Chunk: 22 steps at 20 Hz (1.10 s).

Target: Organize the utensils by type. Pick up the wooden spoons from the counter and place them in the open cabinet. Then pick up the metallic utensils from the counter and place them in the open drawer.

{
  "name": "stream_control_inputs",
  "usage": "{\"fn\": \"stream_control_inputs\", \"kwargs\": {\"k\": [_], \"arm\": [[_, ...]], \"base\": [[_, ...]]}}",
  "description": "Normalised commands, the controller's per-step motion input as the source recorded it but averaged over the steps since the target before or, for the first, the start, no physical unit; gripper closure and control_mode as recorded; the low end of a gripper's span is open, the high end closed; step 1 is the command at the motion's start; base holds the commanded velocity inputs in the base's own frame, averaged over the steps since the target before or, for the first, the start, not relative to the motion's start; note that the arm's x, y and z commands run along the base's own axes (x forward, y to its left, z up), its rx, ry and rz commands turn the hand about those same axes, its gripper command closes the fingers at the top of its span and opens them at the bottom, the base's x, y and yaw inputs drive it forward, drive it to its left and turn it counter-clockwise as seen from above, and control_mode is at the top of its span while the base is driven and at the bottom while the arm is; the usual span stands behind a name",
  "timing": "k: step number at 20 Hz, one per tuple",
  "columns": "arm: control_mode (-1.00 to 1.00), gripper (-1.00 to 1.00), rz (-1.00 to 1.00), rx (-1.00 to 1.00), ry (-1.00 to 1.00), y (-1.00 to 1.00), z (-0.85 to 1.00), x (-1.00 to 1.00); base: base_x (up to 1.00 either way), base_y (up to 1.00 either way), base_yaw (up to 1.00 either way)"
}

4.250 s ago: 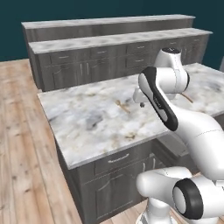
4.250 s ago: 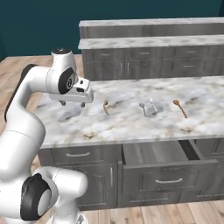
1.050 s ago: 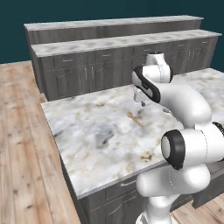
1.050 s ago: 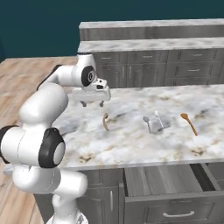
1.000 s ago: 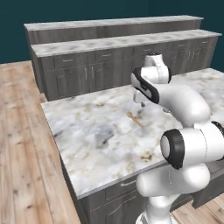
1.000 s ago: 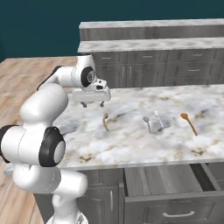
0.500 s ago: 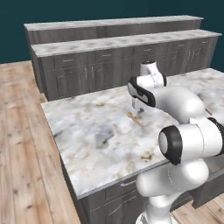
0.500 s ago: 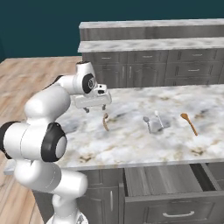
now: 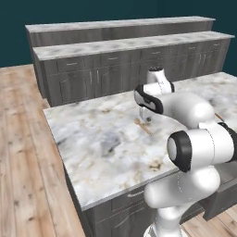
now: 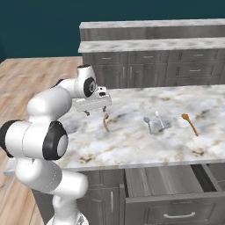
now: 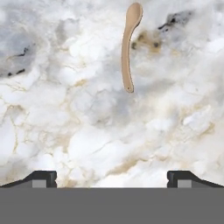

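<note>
End effector [image 10: 96,110] hangs spread wide and empty above the worktop [image 10: 132,145], just left of the nearest wooden spoon [image 11: 129,43] lying flat in the hand view's upper centre, presumably lining up for a top-down grasp.

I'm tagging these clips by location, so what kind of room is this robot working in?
Most likely a kitchen, though a rendered one: a marble counter over grey base units, an open drawer below it, more cabinets behind, and a wooden spoon lying on the counter.
</note>
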Motion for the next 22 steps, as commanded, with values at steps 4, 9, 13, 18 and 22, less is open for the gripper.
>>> {"fn": "stream_control_inputs", "kwargs": {"k": [4,9,13,18,22], "arm": [[-1.00,-1.00,0.14,0.02,0.00,0.01,-0.18,0.02],[-1.00,-1.00,0.03,0.07,0.00,0.03,-0.24,0.02],[-1.00,-1.00,0.00,0.07,0.01,0.00,-0.20,0.19],[-1.00,-1.00,0.00,0.02,0.01,0.07,-0.18,0.38],[-1.00,-1.00,0.00,0.00,0.01,0.06,-0.21,0.37]], "base": [[0.00,0.00,0.00],[0.00,0.00,0.00],[0.00,0.00,0.00],[0.00,0.00,0.00],[0.00,0.00,0.00]]}}
